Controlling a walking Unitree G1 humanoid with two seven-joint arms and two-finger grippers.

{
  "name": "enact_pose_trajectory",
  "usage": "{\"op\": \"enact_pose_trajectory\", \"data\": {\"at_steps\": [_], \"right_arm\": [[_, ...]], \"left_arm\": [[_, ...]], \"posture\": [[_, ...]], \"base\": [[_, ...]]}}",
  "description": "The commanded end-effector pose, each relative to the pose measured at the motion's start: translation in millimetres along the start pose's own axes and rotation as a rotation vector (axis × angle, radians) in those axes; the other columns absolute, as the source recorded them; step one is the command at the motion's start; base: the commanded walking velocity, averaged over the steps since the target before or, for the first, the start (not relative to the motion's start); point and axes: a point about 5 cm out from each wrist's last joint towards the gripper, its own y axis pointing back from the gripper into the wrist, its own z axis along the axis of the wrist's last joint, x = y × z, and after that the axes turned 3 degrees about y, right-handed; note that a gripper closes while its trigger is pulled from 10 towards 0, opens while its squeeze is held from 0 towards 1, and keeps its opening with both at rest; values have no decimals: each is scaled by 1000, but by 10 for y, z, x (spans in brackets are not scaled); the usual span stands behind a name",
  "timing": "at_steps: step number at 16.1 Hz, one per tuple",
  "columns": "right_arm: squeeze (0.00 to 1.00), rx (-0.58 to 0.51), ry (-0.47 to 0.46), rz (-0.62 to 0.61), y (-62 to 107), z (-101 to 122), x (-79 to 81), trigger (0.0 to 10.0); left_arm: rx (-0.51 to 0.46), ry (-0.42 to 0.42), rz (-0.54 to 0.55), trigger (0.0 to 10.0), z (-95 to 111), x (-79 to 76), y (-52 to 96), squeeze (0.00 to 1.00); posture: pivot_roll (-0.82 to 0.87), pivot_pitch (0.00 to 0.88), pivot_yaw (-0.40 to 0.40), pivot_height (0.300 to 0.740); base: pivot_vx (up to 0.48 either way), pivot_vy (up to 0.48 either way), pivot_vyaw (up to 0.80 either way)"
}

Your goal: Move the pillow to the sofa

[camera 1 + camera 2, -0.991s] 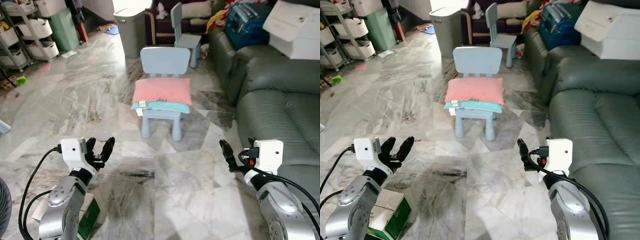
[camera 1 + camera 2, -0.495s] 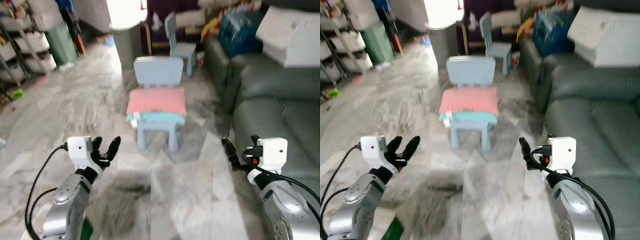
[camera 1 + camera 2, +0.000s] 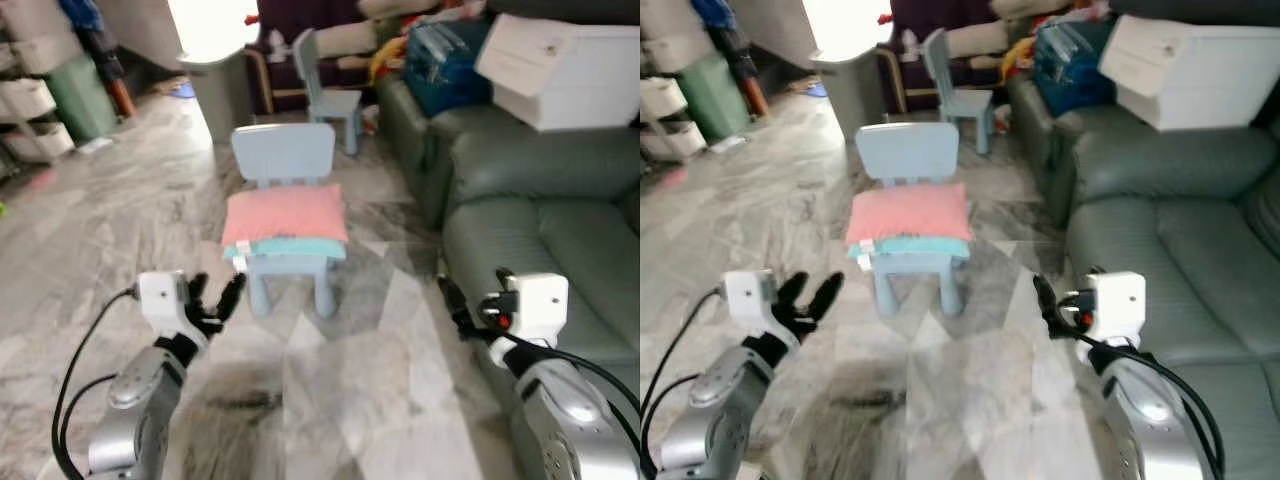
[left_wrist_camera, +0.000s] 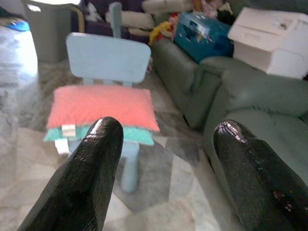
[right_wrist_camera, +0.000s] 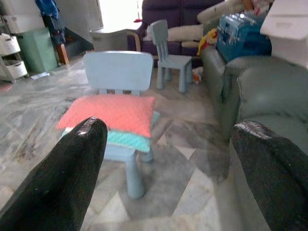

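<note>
The pink pillow lies on a teal cushion on the small blue chair, ahead of both grippers and between them. The left gripper and right gripper hover over the marble floor, fingers spread and empty. The green sofa stands just beside the right gripper.

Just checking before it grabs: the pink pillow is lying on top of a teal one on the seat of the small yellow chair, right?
Not quite: the chair is pale blue, not yellow, as the left eye view shows. The pink pillow does lie on a teal pillow on its seat.
</note>
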Motion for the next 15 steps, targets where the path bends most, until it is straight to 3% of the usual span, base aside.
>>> {"op": "enact_pose_trajectory", "data": {"at_steps": [1,5,15], "right_arm": [[0,-31,-2,30,-39,67,81,10000],[0,-34,5,31,-58,74,74,10000],[0,-51,18,12,-57,83,63,10000]], "left_arm": [[-6,-20,33,10000,57,99,30,0],[-15,-22,21,10000,75,75,13,0],[-1,-22,12,10000,55,62,1,0]], "posture": [[-167,0,61,740],[-168,0,65,740],[-169,0,69,740]], "base": [[390,0,0],[397,129,0],[363,310,0]]}}
